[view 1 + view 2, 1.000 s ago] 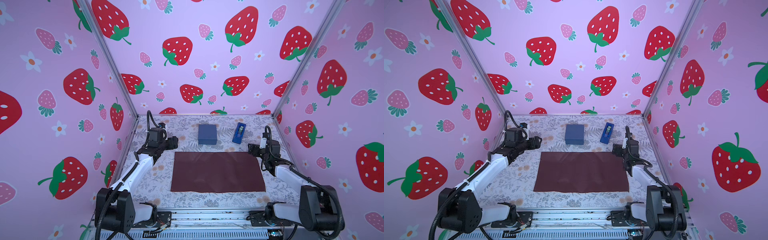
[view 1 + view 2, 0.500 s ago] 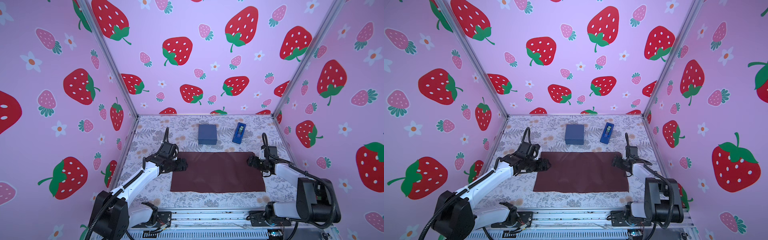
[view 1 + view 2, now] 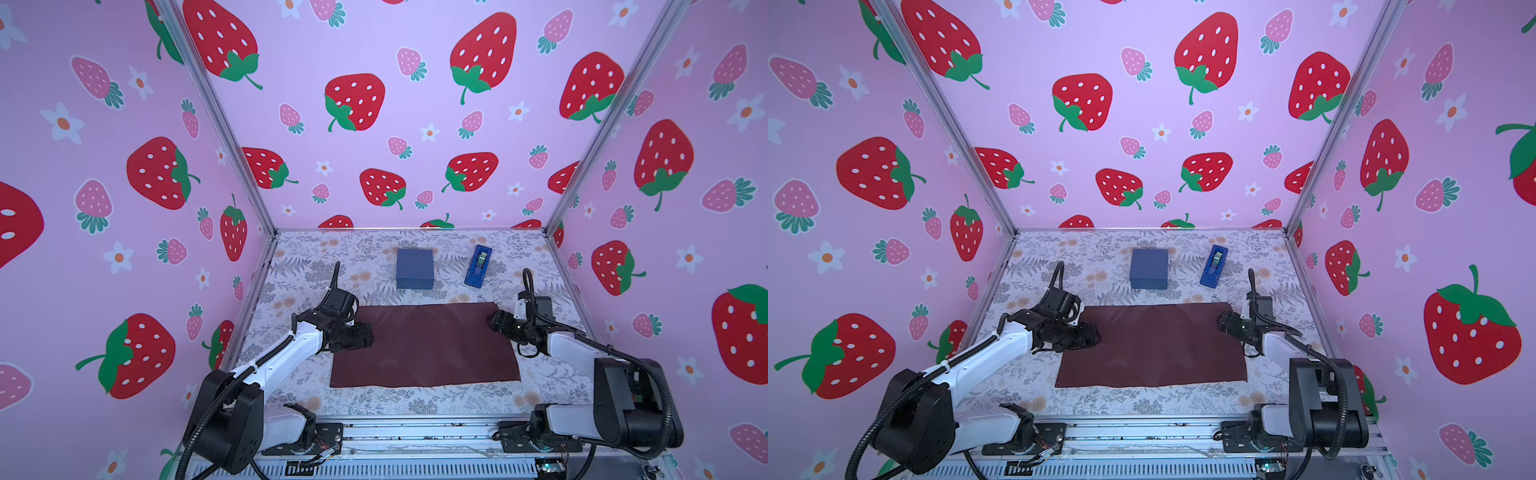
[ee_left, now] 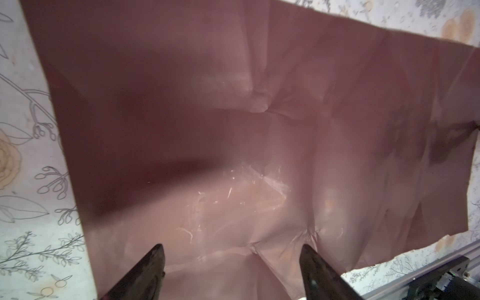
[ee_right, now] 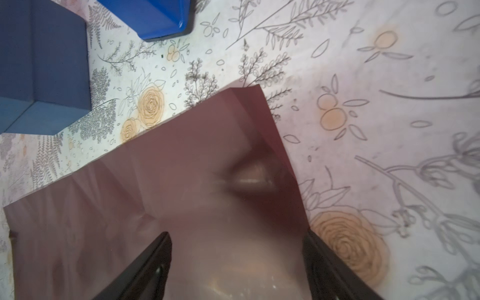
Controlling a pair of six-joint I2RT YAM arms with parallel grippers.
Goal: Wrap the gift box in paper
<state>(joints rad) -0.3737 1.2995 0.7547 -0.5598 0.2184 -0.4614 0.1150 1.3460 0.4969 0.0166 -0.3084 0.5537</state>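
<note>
While poised low at opposite ends of the paper point(image 3: 424, 345), flat at lower centre in both top views: left gripper point(image 3: 367, 335) and right gripper point(image 3: 494, 322), jaws spread, pinching nothing. Risk: thin creased sheet skidding or buckling under a one-sided pinch; tearing if tugged unevenly. Farther up, centre: gift box point(image 3: 414, 268), closed, contents unseen, clear of the paper. Right of it: tape dispenser point(image 3: 478, 266), roll seated inside.

No writing, label, brand or number can be read anywhere. The gift box point(image 3: 414, 268) has plain faces, the paper point(image 3: 428, 347) is unprinted, and the tape dispenser point(image 3: 478, 267) shows no legible marking.
</note>
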